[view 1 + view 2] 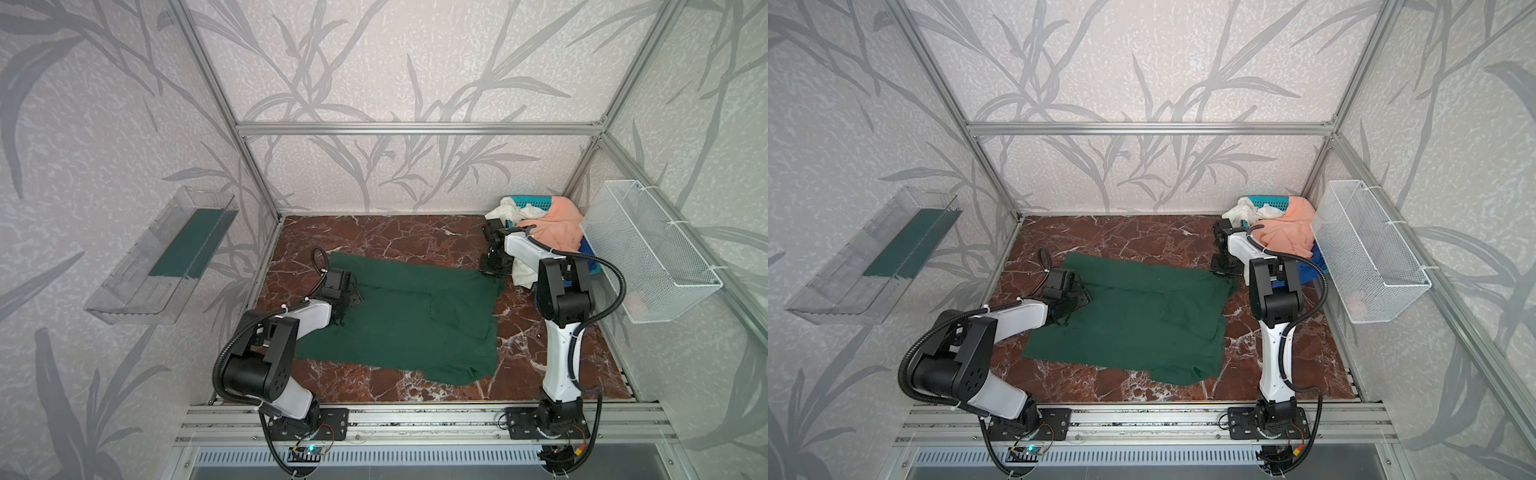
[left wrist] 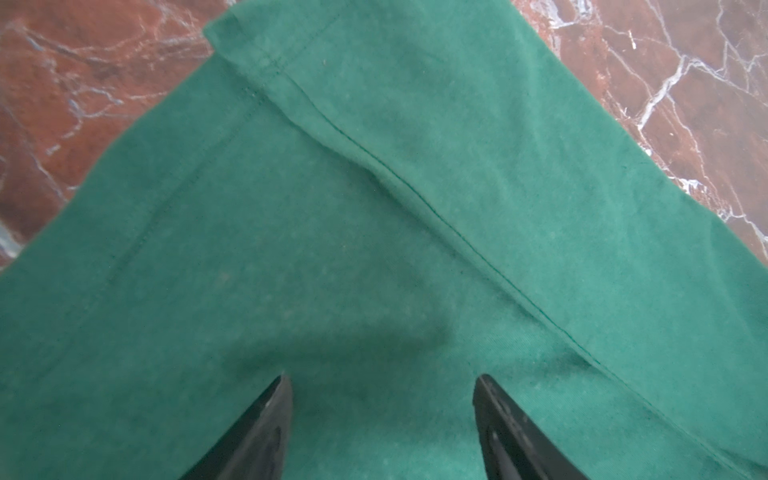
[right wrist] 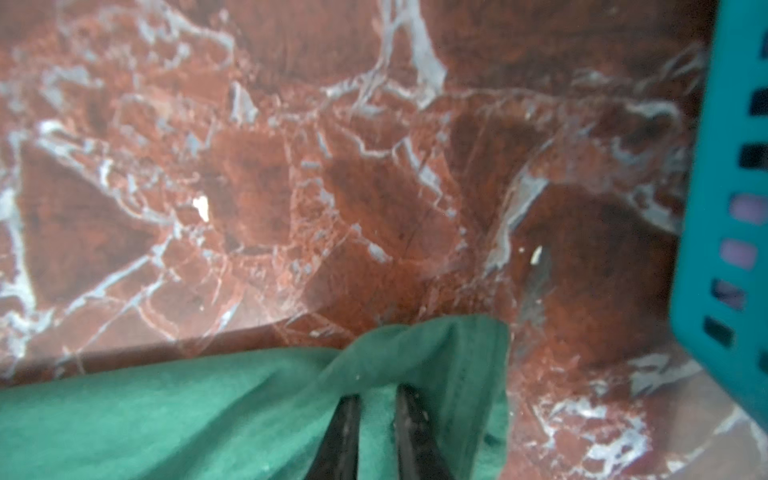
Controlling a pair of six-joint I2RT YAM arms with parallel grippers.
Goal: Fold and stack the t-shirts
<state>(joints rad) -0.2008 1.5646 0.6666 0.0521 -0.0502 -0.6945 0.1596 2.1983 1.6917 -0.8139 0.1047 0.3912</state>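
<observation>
Left arm (image 1: 309, 312) bent low, left gripper (image 2: 380, 380) fingers spread wide. Right arm (image 1: 559, 353) stretched forward, right gripper (image 3: 377, 392) fingers pinching dark green cloth t-shirt (image 3: 208, 415).

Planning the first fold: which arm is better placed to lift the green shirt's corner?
Right. The right gripper pinches a far corner of the green t-shirt, cloth bunched between its jaws; the left gripper hangs open over flat cloth, holding nothing.
</observation>
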